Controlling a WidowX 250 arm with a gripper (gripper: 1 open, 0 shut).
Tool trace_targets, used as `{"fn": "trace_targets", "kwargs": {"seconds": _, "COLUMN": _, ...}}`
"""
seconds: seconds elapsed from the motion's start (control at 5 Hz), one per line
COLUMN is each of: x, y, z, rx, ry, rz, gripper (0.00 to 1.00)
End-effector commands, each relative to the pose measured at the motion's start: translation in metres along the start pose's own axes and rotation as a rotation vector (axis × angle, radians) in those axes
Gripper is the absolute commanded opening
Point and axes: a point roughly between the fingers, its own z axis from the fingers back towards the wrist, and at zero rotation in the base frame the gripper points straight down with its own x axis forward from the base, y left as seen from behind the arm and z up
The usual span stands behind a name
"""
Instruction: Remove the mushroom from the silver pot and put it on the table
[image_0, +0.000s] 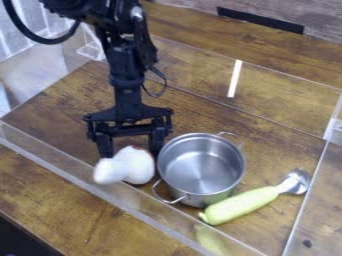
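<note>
Mushroom (124, 166) lies just below my claw (131, 148), in the lower left-centre of the frame, outside the pot (201, 166) and close against its left side. Whether it actually touches the pot wall, I cannot tell. My claw is open, its two fingers spread to either side of the mushroom's upper end and holding nothing that I can see.

What matters for my next move is that the mushroom lies down-frame from my claw, its bulk a little left of the midline between my fingertips. I judge that a small shift toward the lower left would centre it before I close, if I need to grip it at all. Mine is the only arm here, so the reach is mine.

Its long axis runs aslant, from the upper right near my fingers to the lower left. The narrower end points lower left, away from the pot; I take that for the stem, though the white shape is blurred and I cannot make out a coloured cap. The spoon (247, 203) lies at the lower right, beyond the pot.

Being out of the pot, the mushroom looks nearly done with; what I would check is that it rests flat on the counter (287, 110). My right finger could knock the pot's rim if I swing that way.
</note>
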Motion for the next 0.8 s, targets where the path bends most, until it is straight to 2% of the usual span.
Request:
{"fn": "trace_targets", "kwargs": {"seconds": 0.0, "x": -0.0126, "y": -0.013, "z": 0.0254, "rx": -0.047, "ry": -0.06, "rz": -0.024, "gripper": 1.0}}
{"fn": "trace_targets", "kwargs": {"seconds": 0.2, "x": -0.0079, "y": -0.0108, "z": 0.0235, "rx": -0.045, "ry": -0.059, "rz": -0.026, "gripper": 0.0}}
{"fn": "trace_targets", "kwargs": {"seconds": 0.4, "x": -0.0026, "y": -0.0083, "z": 0.0214, "rx": -0.043, "ry": -0.06, "rz": -0.028, "gripper": 0.0}}
{"fn": "trace_targets", "kwargs": {"seconds": 0.6, "x": -0.0072, "y": -0.0089, "z": 0.0279, "rx": -0.049, "ry": -0.059, "rz": 0.008, "gripper": 0.0}}
